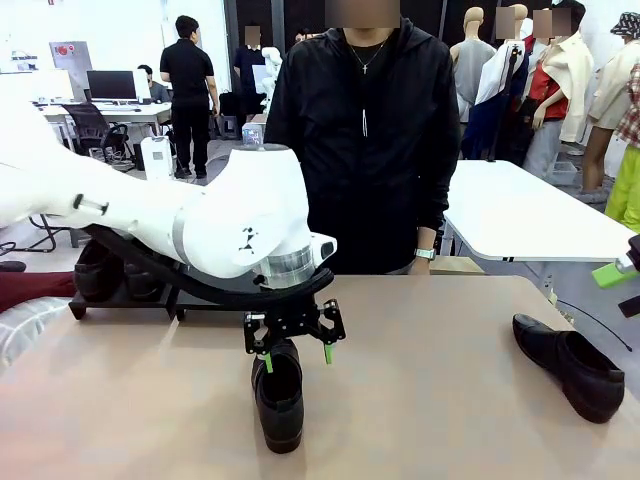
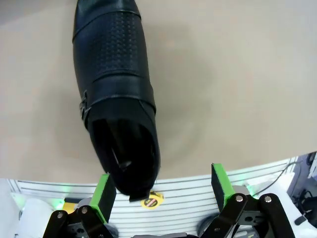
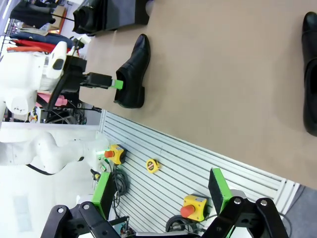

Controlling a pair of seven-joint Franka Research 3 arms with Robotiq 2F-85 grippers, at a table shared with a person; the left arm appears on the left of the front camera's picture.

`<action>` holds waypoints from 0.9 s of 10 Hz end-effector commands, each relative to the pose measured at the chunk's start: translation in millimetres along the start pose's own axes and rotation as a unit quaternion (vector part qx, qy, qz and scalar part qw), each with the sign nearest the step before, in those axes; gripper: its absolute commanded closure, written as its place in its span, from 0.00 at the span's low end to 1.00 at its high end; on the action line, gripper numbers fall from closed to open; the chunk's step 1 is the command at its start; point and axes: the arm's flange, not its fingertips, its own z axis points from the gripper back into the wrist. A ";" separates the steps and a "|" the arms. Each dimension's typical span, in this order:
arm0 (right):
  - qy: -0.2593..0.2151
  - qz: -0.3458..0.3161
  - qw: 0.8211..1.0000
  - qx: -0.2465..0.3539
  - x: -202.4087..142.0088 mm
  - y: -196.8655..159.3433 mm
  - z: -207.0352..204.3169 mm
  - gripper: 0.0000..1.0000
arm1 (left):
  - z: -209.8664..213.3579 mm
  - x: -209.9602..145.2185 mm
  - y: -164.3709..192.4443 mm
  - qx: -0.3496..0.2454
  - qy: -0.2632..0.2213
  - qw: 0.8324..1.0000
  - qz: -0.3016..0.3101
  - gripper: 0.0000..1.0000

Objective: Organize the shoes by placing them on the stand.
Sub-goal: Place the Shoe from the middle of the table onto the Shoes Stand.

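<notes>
A glossy black shoe lies mid-table, toe away from me. My left gripper hangs open just over its heel, green pads on either side. In the left wrist view the shoe runs up the picture, its heel close to the left pad of the left gripper and partly between the fingers. A second shoe lies at the table's right. The black stand sits far left with two shoes on it. My right gripper is open, empty and off the table's near edge.
A person in a black jacket stands at the far side, hands down. A white table is behind on the right. Below the near edge, the floor holds cables, a yellow tape measure and a stop button.
</notes>
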 end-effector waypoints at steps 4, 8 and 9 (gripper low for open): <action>0.006 0.008 1.000 -0.004 0.2 -1.6 3.9 0.00 | -50.1 30.4 -16.1 0.021 0.007 0.999 0.034 0.00; 0.006 0.008 1.000 -0.004 0.2 -1.6 3.9 0.00 | -59.1 36.4 -14.9 0.034 0.020 0.998 0.041 1.00; 0.006 0.008 1.000 -0.004 0.2 -1.6 3.9 0.00 | -60.3 36.9 -14.8 0.035 0.021 0.998 0.044 1.00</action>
